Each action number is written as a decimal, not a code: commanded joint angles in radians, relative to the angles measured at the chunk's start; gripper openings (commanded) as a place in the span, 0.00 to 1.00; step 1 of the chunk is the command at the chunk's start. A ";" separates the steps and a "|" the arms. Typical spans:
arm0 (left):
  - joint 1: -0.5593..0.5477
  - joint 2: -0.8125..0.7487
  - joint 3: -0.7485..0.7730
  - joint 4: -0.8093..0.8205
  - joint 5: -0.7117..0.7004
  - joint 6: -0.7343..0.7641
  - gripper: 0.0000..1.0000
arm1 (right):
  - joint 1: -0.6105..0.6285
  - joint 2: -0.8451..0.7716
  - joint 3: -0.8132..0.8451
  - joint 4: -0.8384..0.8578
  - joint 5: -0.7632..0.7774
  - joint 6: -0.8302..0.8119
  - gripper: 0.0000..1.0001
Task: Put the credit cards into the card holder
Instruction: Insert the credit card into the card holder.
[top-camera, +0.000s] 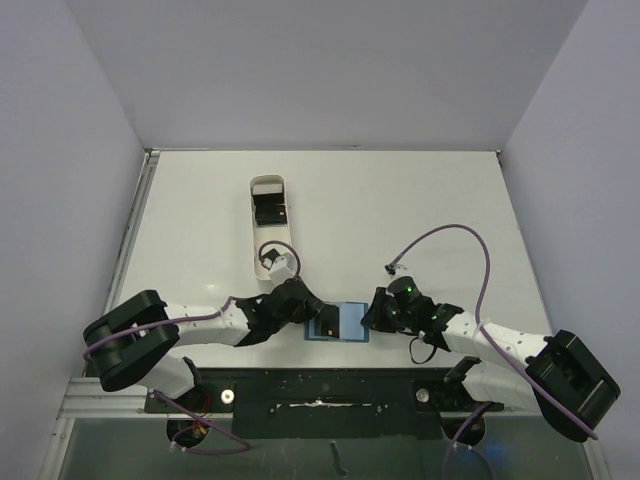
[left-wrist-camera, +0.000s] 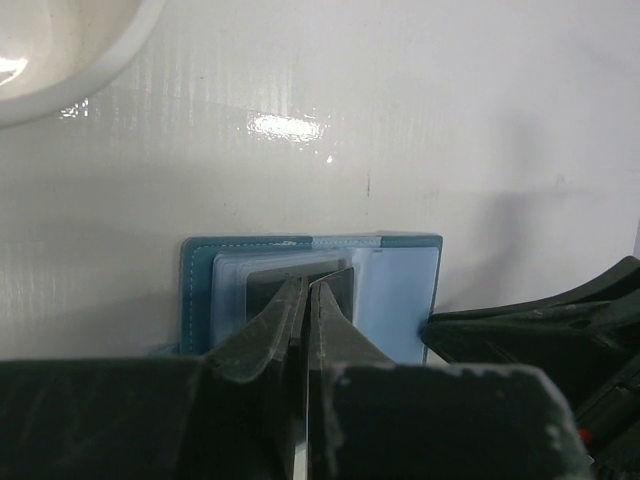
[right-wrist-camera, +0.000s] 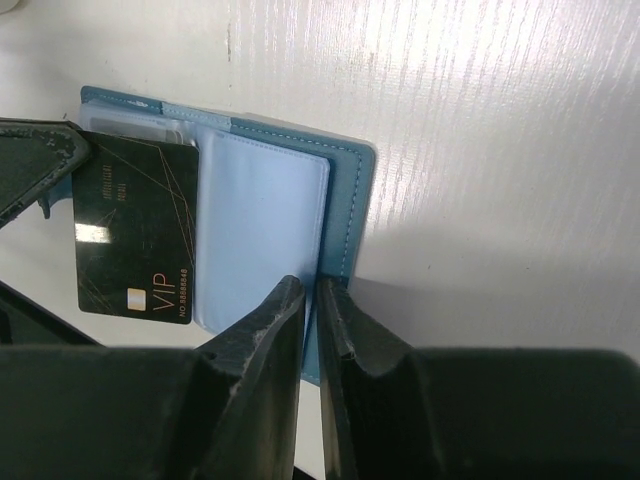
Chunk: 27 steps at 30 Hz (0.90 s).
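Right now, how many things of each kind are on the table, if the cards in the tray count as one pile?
Teal card holder: 1
White tray: 1
Black card at the holder: 1
Black card pile in the tray: 1
Total: 4

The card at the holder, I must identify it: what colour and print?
Black card with gold lines and VIP lettering; best in the right wrist view.

A glossy white table (top-camera: 400, 200) sits boxed in by plain pale-lilac walls (top-camera: 330, 70).
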<state>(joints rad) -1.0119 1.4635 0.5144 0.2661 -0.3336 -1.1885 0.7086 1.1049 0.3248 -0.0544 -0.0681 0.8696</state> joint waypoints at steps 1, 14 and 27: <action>-0.005 -0.048 0.013 0.040 0.017 0.033 0.00 | 0.008 0.012 -0.003 0.007 0.032 -0.004 0.13; -0.004 -0.049 -0.013 0.122 0.043 0.043 0.00 | 0.010 0.009 0.002 0.010 0.030 -0.005 0.13; -0.004 -0.101 0.008 0.078 0.005 0.081 0.00 | 0.009 0.006 -0.001 0.010 0.027 -0.004 0.13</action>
<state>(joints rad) -1.0130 1.4132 0.4931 0.3458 -0.2935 -1.1412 0.7086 1.1080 0.3248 -0.0536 -0.0635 0.8700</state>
